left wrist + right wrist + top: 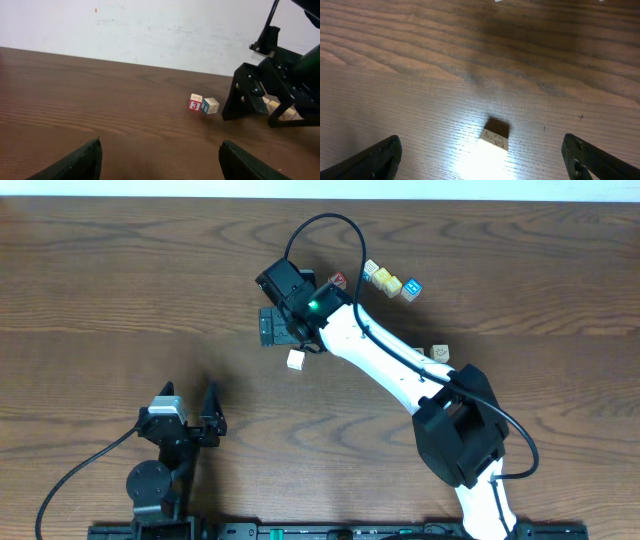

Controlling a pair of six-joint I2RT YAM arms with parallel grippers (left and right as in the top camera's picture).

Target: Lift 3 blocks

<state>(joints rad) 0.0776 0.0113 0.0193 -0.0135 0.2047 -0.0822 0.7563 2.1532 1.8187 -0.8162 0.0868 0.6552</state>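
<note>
One cream block (296, 360) with faint brown marks lies on the table just below my right gripper (273, 326). In the right wrist view this block (495, 136) sits under a bright glare, centred between the wide-apart fingers (376, 161) of the open right gripper (481, 150), touching neither. A second cream block (440, 353) lies beside the right arm's forearm. My left gripper (190, 408) stands open near the front left, far from every block; the left wrist view shows nothing between its fingers (76, 164).
A row of several cubes (392, 282), pale, yellow and blue, lies at the back right. A red-faced cube (338, 281) sits beside the right wrist; a red cube (195, 104) and a blue one (210, 105) show in the left wrist view. The right arm (390, 365) crosses the table diagonally.
</note>
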